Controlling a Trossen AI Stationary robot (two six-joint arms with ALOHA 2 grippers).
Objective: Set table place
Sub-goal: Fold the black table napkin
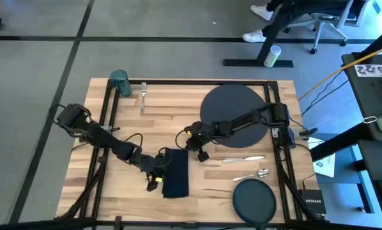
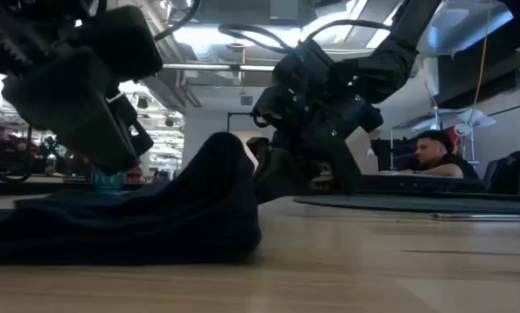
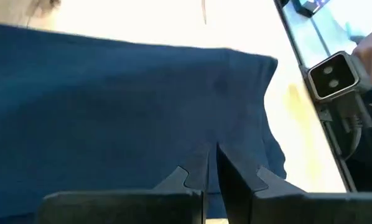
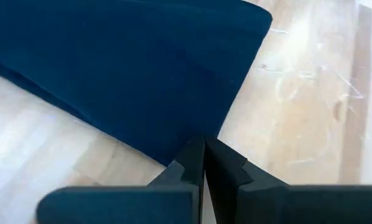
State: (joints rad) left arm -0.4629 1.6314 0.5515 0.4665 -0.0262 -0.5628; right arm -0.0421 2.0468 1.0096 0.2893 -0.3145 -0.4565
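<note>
The step in hand was the handling of the dark navy folded cloth napkin [image 1: 175,172], which lay low and centre in the overhead frame on the pale butcher-block wooden table [image 1: 165,121]. The left hand [image 1: 158,172] sat at the napkin's left edge, and its wrist view showed the two dark fingers [image 3: 198,177] slightly apart over the blue fabric. The right hand [image 1: 196,145] hovered just to the upper right of the napkin, its fingers [image 4: 195,162] closed together at the cloth's edge; whether they held any fabric could not be told. In the low view the napkin [image 2: 156,217] humped upward at centre, suggesting it was being lifted or gathered. The large dark grey round charger [image 1: 236,115] lay upper right, the smaller dark round plate [image 1: 255,201] lower right, the silver cutlery [image 1: 248,166] between them, a silver fork [image 1: 143,96] and teal cup [image 1: 119,82] at upper left. The next move likely called for both hands to carry the napkin, kept flat, beside the charger.
</note>
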